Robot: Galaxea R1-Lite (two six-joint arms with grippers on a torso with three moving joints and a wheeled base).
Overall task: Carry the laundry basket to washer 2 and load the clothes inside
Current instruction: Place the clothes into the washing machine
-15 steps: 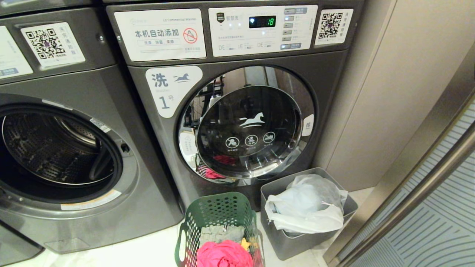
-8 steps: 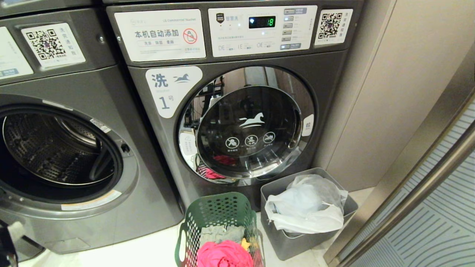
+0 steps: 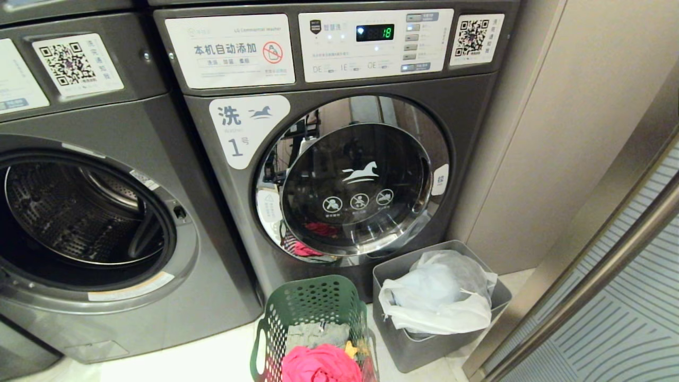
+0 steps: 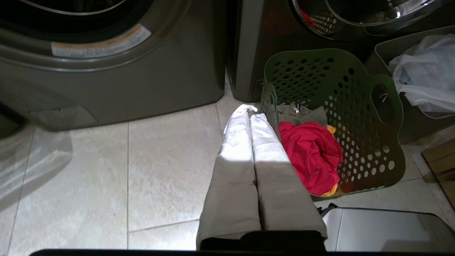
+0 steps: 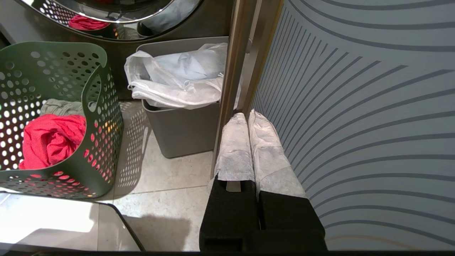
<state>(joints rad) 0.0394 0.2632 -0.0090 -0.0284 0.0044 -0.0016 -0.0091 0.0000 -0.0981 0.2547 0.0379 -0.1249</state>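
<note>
The dark green laundry basket (image 3: 313,313) stands on the floor in front of the washer marked 1. In it lie the clothes: a pink-red garment (image 3: 321,363), a grey-green one (image 3: 318,334) and a small yellow cloth (image 3: 351,349). To its left a washer (image 3: 106,212) has its door open and its drum bare; no number shows on it, so I cannot tell if it is washer 2. My left gripper (image 4: 249,111) is shut and empty, low beside the basket (image 4: 334,117). My right gripper (image 5: 247,115) is shut and empty, against a metal door post.
The washer marked 1 (image 3: 244,132) has its door closed. A grey bin with a white bag (image 3: 440,297) stands right of the basket. A metal door post and a striped panel (image 3: 610,276) close off the right. My white base (image 4: 384,227) sits just on the near side of the basket.
Half a second ago part of my left arm showed at the lower left edge of the head view; it has dropped out of that view. Basket, clothes and washers have not moved.
</note>
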